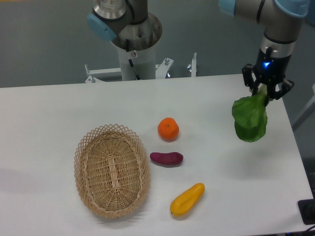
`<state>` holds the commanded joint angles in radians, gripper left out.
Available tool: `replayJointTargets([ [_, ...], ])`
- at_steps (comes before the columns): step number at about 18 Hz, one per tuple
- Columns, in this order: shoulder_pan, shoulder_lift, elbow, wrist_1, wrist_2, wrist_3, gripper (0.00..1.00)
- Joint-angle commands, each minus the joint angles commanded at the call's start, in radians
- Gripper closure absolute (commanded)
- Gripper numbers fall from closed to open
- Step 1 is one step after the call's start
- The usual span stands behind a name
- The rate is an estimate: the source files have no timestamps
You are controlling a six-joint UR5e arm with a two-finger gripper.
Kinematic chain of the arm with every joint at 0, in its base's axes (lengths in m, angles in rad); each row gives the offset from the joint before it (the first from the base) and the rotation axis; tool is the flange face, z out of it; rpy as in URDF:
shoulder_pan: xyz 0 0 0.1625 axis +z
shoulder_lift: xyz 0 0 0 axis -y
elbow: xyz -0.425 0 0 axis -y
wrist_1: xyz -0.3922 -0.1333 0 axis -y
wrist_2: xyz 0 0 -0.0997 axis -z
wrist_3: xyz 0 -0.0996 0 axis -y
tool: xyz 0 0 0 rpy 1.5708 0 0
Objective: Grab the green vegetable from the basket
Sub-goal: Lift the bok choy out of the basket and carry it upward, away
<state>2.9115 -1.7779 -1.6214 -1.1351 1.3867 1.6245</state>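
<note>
Gripper (266, 91) fingers close narrowly on the pale stem end of the green vegetable (250, 118), whose broad dark leaves hang directly beneath it, lifted clear of the counter (49, 113) near its far right side. Well away to the gripper's lower left, the oval wicker basket (111, 170) sits on the counter with nothing visible inside. Between basket and gripper lie three loose pieces: an orange (168, 129), a purple sweet potato (166, 158) just below it, and a yellow elongated vegetable (187, 198) lower again, all apart from the basket's rim and from each other.
</note>
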Motion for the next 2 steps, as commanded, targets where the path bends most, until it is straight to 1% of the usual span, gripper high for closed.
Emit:
replayJointTargets([
  [2, -0.002, 0.002, 0.000, 0.000, -0.002, 0.000, 0.56],
])
